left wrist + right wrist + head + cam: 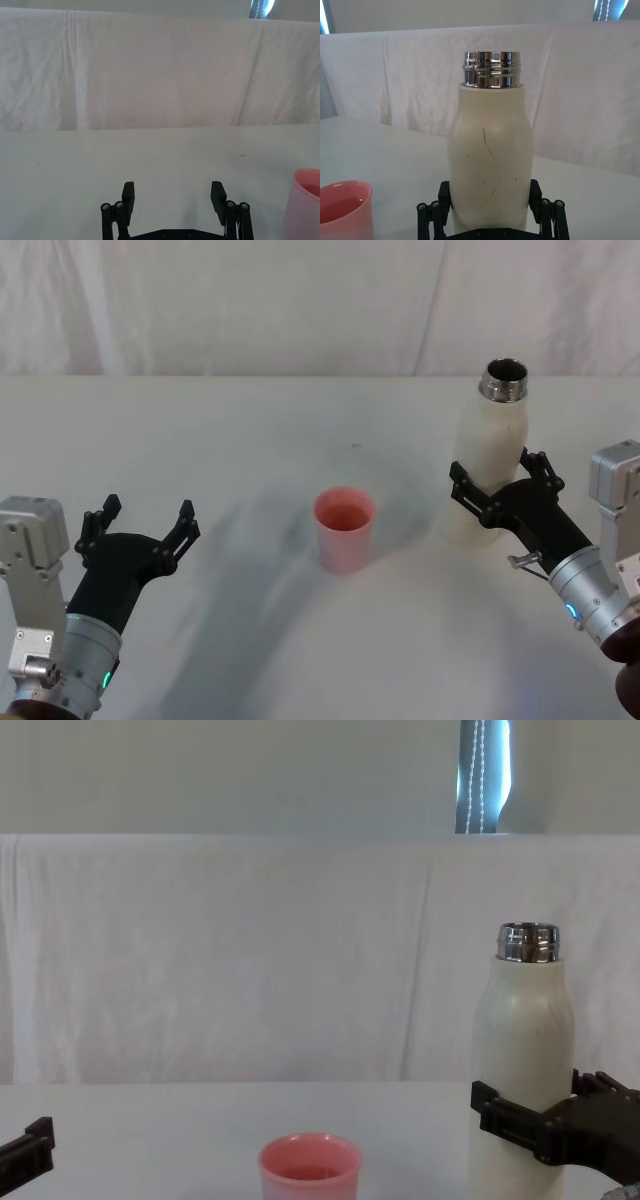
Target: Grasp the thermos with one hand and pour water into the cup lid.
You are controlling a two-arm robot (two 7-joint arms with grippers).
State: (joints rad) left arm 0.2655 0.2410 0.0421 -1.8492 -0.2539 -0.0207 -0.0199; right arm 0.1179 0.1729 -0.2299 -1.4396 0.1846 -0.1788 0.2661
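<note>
The thermos (488, 455) stands upright on the tabletop (250, 440), right of the cup (345, 530), and is bracketed low on its body by the right claw (492, 485); firm closure cannot be told. A move back from the thermos seems needed next. The fingers (445, 192) flanking it are shown in the right wrist view. The left claw (140, 530) is held wide, idle.

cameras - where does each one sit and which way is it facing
Head: high, looking down at the table, thermos, cup lid; shows the left gripper and right gripper.
Chest: low, facing forward, thermos and cup side-on; shows the right gripper at the bottle.
Left wrist: looks out past its open jaws.
Right wrist: looks at the thermos between its jaws.
Shared: all four show the cup lid.
</note>
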